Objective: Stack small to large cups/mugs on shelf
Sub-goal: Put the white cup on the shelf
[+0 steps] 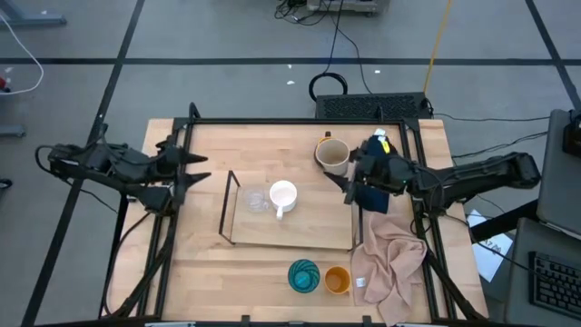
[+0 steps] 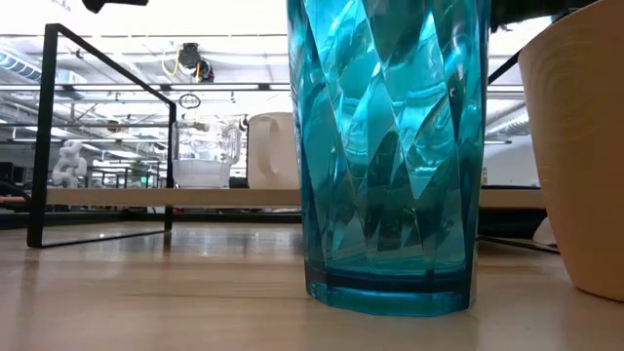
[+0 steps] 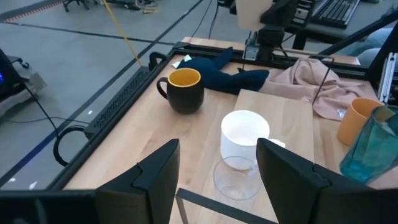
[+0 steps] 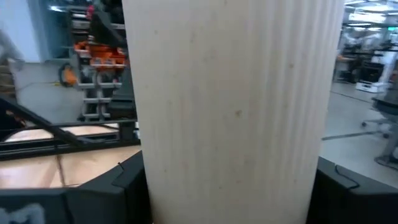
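My right gripper (image 1: 339, 163) is shut on the beige-grey cup (image 1: 333, 155) over the table's far right part. The shelf (image 1: 318, 232) lies mid-table; a clear glass (image 1: 256, 200) and a white handled mug (image 1: 283, 193) stand on its board. A dark mug with a yellow inside (image 3: 183, 90) stands on the table beyond the shelf. A teal patterned cup (image 1: 304, 275) and a small orange cup (image 1: 337, 280) stand on their bases at the near edge. My left gripper (image 3: 217, 177) hangs open at the table's left side, pointing toward the shelf, with nothing between its fingers. My right gripper pinches the beige-grey cup's ribbed side wall (image 4: 230, 124) between its two fingers, one on each side. The fingers come level from the table's right side. The cup (image 3: 254, 14) stands upright, mouth up, lifted clear of the table.
A pink cloth (image 1: 390, 263) lies crumpled at the near right, and a dark blue cloth (image 3: 227, 74) lies under the right arm. A black wire frame (image 1: 227, 207) rises at the shelf's left end. Bare wood shows at the near left.
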